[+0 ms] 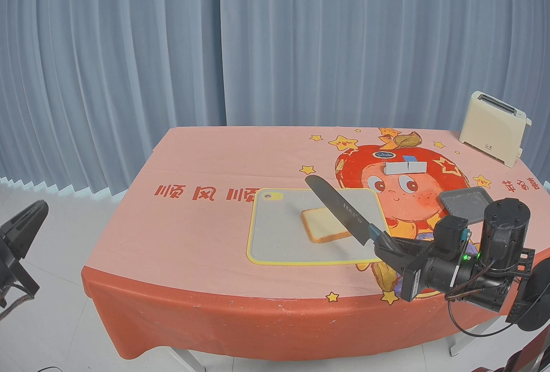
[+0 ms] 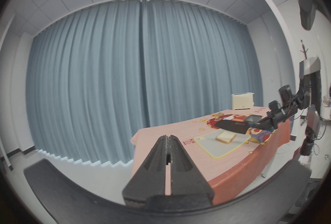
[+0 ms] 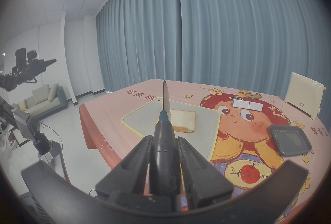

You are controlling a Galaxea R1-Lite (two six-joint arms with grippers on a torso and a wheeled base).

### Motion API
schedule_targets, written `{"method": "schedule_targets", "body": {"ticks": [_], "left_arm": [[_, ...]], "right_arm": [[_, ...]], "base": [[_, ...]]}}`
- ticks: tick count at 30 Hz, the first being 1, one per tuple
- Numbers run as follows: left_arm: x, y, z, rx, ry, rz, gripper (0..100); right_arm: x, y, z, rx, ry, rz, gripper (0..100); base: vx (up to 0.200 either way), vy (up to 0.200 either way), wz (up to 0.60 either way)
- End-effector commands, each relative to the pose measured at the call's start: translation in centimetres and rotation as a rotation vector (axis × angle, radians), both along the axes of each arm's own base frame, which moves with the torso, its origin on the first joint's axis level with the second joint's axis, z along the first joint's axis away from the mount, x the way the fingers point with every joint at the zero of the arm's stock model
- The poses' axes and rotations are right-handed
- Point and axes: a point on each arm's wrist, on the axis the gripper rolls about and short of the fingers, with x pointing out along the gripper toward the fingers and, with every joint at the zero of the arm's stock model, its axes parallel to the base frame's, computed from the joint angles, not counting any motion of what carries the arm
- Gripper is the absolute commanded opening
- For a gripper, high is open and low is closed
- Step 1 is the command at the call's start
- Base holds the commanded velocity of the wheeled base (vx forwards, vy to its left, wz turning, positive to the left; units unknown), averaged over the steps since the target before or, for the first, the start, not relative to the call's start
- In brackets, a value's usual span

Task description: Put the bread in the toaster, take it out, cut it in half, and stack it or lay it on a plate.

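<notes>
A slice of bread (image 1: 324, 224) (image 3: 181, 120) lies flat on the grey cutting board (image 1: 281, 235) (image 3: 203, 124) with a yellow rim. My right gripper (image 1: 395, 250) (image 3: 164, 147) is shut on the dark handle of a knife (image 1: 338, 208) (image 3: 165, 100), whose blade hangs tilted in the air above the bread. The cream toaster (image 1: 494, 127) (image 3: 305, 94) stands at the table's far right corner. A dark grey plate (image 1: 467, 202) (image 3: 290, 139) lies right of the board. My left gripper (image 2: 168, 152) is shut and holds nothing, off to the left of the table.
Two small white and blue blocks (image 1: 405, 166) (image 3: 247, 104) lie on the printed cartoon face behind the board. The pink tablecloth (image 1: 195, 207) covers the table, bare on its left half. A blue curtain hangs close behind.
</notes>
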Motion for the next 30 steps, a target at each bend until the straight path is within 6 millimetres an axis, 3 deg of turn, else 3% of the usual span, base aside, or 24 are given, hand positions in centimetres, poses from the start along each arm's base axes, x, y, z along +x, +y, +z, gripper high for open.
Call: {"method": "schedule_targets", "body": {"ticks": [1, 17, 20, 27, 30], "left_arm": [[1.9, -0.3, 2.0, 0.003, 0.023, -0.069, 0], [9.8, -3.0, 3.3, 0.017, -0.004, -0.232, 0], [12.2, -4.6, 3.2, 0.009, -0.012, -0.281, 0], [13.4, -6.0, 3.6, 0.004, -0.016, -0.335, 0], [14.6, -7.5, 4.2, 0.0, -0.032, -0.387, 0]], "right_arm": [[-0.1, 0.0, -0.1, -0.002, 0.003, 0.006, 0], [-0.2, -0.1, -0.2, -0.002, 0.006, 0.005, 0], [-0.2, -0.1, -0.2, -0.005, 0.009, 0.005, 0], [-0.3, 0.0, -0.2, -0.006, 0.01, 0.01, 0], [-0.3, 0.0, -0.3, -0.008, 0.014, 0.01, 0]], "base": [[0.0, 0.0, 0.0], [0.0, 0.0, 0.0], [0.0, 0.0, 0.0], [0.0, 0.0, 0.0], [0.0, 0.0, 0.0]]}}
